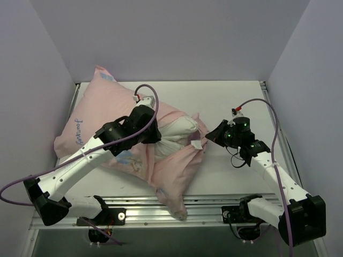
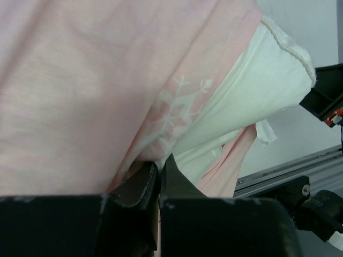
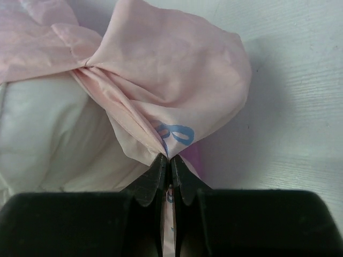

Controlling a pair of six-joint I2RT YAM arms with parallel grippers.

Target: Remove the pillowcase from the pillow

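Note:
The pale pink pillowcase point(image 1: 102, 107) lies on the left half of the table, with a flap trailing toward the front rail. The white pillow point(image 1: 179, 131) bulges out of its open end at the centre. My left gripper point(image 1: 155, 136) is at that opening. In the left wrist view it point(image 2: 159, 160) is shut on pillowcase point(image 2: 80, 80) fabric beside a snowflake print, with the pillow point(image 2: 252, 85) just to the right. My right gripper point(image 1: 210, 136) is shut point(image 3: 167, 158) on a bunched edge of the pillowcase point(image 3: 177, 69) with blue lettering, and the pillow point(image 3: 43, 134) is to its left.
The white table point(image 1: 236, 96) is walled on the left, back and right. An aluminium rail point(image 1: 203, 206) runs along the front edge, and the pillowcase flap reaches onto it. A small white tag point(image 1: 196, 144) hangs from the pillow.

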